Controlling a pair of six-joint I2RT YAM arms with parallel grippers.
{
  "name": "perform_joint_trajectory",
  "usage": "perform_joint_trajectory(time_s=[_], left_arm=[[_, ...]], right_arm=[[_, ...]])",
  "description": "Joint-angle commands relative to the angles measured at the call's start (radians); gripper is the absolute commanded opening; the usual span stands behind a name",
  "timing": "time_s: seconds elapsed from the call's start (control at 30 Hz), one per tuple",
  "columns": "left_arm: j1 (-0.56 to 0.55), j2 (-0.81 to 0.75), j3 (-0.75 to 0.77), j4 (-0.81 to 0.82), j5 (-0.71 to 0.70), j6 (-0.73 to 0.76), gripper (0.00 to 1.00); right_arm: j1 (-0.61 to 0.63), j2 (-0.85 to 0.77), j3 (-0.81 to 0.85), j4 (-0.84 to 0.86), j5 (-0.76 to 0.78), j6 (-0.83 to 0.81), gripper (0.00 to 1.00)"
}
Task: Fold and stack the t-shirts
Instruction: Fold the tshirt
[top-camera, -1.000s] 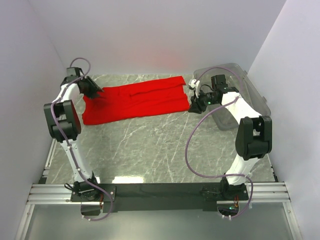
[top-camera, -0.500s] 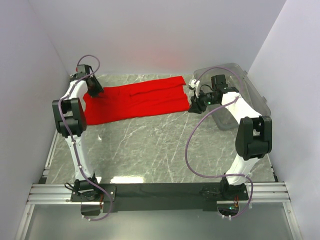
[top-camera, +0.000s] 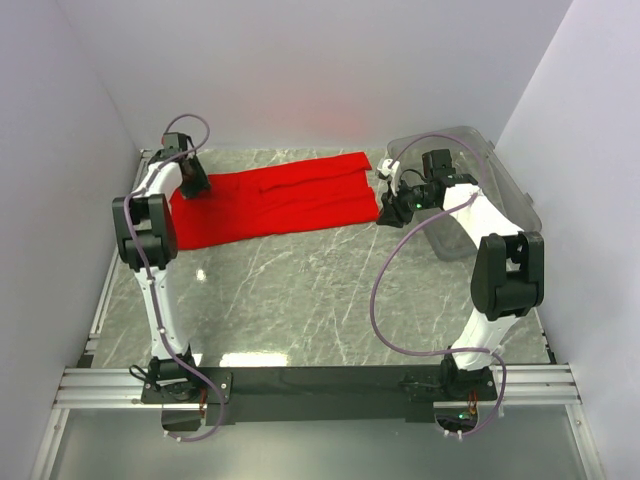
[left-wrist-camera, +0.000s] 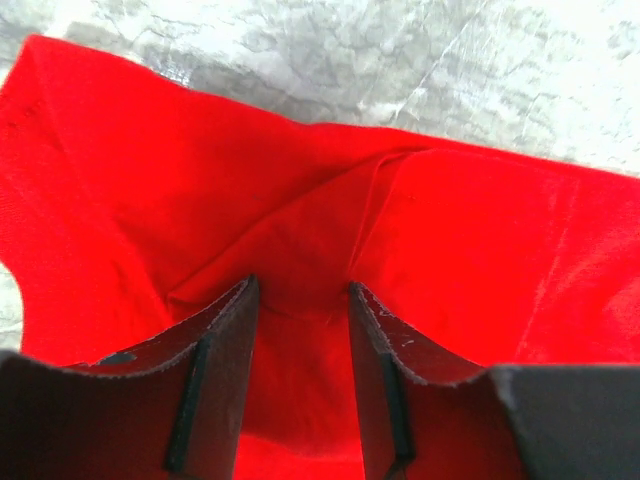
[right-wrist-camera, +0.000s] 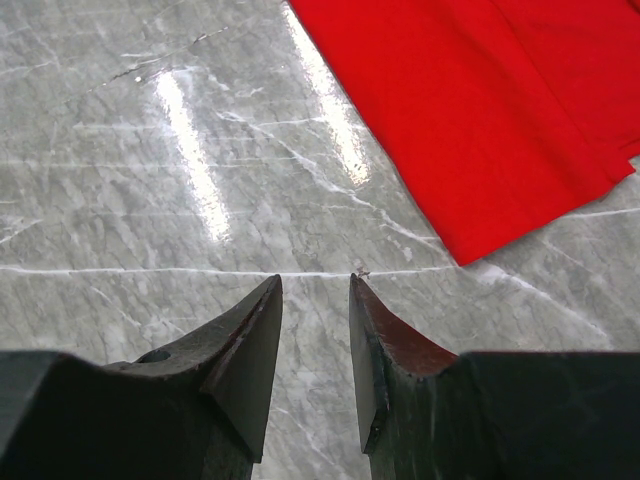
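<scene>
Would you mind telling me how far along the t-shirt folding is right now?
Done, it seems: the red t-shirt lies flat as a long strip, apparently folded lengthwise. In hand: the left hand sits open over rumpled cloth at its left end, while the right hand hovers open above the bare marble table beside the right corner. Left: the crosswise folds and the stacking; no stack is visible.

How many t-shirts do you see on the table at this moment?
1. The red t-shirt lies at the table's far side, the left gripper over its left end. The right arm hides part of the clear bin.
</scene>
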Motion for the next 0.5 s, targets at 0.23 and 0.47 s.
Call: perform_joint_trajectory(time_s=[0.23, 0.47], left_arm=[[-0.045, 0.02, 0.058, -0.019, -0.156, 0.1, 0.48], [-0.076, 0.027, 0.066, -0.026, -0.244, 0.149, 0.37]], right_arm=[[-0.007, -0.018, 0.01, -0.001, -0.022, 0.002, 0.4], [-0.007, -0.015, 0.015, -0.002, -0.022, 0.001, 0.4]])
